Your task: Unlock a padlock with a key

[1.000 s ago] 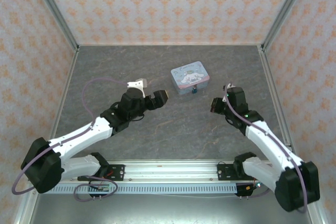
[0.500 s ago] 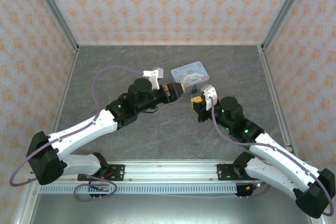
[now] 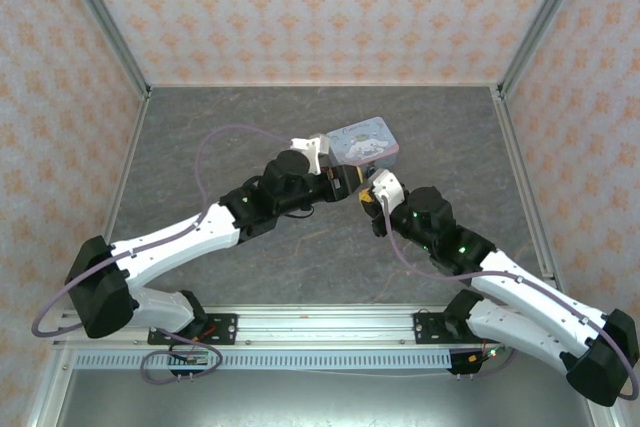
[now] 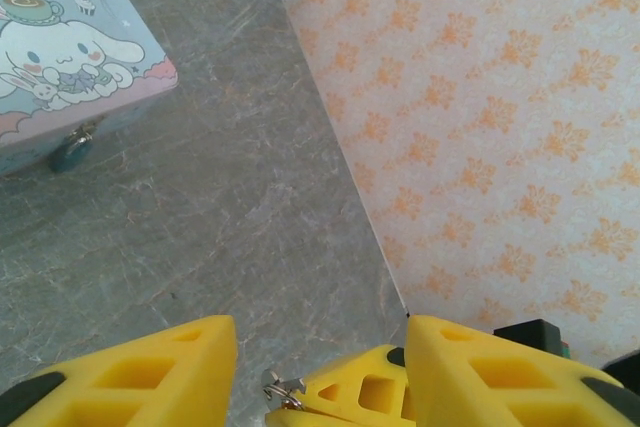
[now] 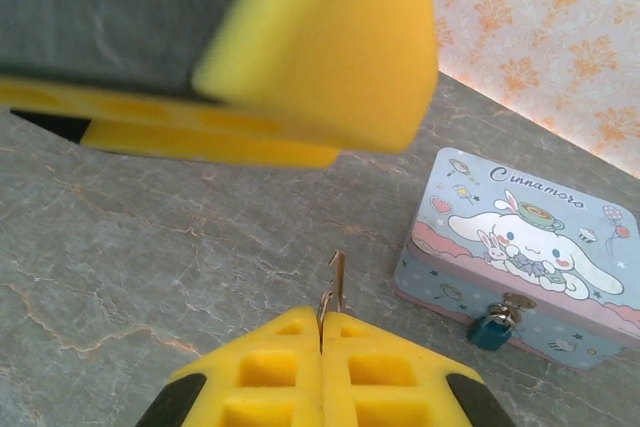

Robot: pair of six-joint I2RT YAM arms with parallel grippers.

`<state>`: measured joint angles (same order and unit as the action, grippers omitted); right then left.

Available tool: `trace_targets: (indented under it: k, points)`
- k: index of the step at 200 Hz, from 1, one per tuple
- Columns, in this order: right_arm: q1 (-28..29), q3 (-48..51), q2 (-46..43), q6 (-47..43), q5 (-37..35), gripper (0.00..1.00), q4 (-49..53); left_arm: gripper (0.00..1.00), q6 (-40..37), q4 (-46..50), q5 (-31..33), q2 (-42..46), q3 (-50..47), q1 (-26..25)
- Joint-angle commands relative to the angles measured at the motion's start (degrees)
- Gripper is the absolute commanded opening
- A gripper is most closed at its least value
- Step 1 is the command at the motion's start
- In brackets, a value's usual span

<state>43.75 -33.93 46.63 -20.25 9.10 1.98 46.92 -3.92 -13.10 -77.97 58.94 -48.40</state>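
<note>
My right gripper (image 5: 322, 319) is shut on the key (image 5: 337, 282), whose thin silvery blade sticks up past the yellow fingertips. The small teal padlock (image 5: 492, 330) hangs on the front hasp of the cartoon tin (image 5: 520, 247), to the right of the key and apart from it. My left gripper (image 4: 320, 377) is open, its yellow fingers (image 4: 130, 372) short of the right gripper's tips and the key (image 4: 283, 387). From the left wrist the padlock (image 4: 72, 152) shows at the far left. From above, the left gripper (image 3: 345, 177) and the right gripper (image 3: 370, 187) meet just in front of the tin (image 3: 365, 139).
The grey stone-patterned floor (image 3: 250, 127) is bounded by patterned walls with metal corner posts (image 3: 525, 32). The tin stands a little behind the two grippers. Both arms reach inward from the near rail (image 3: 320, 322).
Both arms have swung in from the sides and met in front of the tin. The left jaws have narrowed near the right gripper's tips. The tin has not moved.
</note>
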Motion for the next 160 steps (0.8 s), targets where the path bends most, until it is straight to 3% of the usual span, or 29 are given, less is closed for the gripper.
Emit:
trace_targets:
  k: [1,61,136,160]
  points:
    - [0.5,-2.1,0.1,-0.9,-1.7,0.0,-2.0,0.45,0.3,0.9,-0.3,-1.4,2.3,-0.8]
    - [0.6,-2.0,1.2,-0.4,-1.8,0.0,-3.1,0.3,0.7,1.0,-1.4,-5.0,4.1,-1.4]
    - [0.5,-2.0,1.7,0.8,-4.3,0.0,-2.4,0.01,-0.2,2.4,0.2,-5.6,4.7,-1.6]
    - [0.6,-1.6,0.9,1.8,-3.9,0.26,-0.4,0.0,-3.3,5.0,2.8,-3.9,4.7,-1.5]
